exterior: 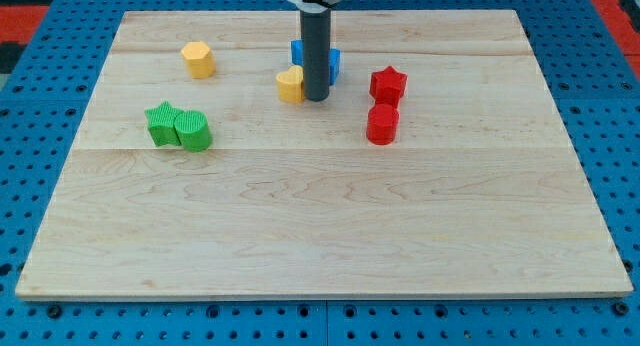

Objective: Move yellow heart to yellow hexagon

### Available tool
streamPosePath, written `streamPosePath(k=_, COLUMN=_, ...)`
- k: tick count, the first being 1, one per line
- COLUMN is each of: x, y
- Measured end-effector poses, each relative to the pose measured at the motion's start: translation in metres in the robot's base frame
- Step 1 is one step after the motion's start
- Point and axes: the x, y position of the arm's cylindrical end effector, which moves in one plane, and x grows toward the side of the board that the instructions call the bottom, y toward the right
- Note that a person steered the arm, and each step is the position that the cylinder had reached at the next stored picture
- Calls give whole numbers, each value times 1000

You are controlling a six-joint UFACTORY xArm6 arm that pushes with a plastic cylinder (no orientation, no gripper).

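Observation:
The yellow heart (pixel 290 84) lies on the wooden board near the top middle. My tip (pixel 316 96) stands right against the heart's right side. The yellow hexagon (pixel 198 59) lies to the upper left of the heart, well apart from it. The dark rod rises from the tip and covers part of a blue block (pixel 331 61) behind it.
A green star (pixel 160 121) and a green cylinder (pixel 193 131) touch at the left. A red star (pixel 388 84) sits above a red cylinder (pixel 382 124) at the right. The board (pixel 320 236) lies on a blue pegboard table.

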Motion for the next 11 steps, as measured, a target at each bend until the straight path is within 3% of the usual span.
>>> streamPosePath(k=3, x=-41, y=-66)
streamPosePath(k=9, x=-71, y=-87)
streamPosePath(k=10, x=-65, y=-65)
streamPosePath(k=11, x=-30, y=10)
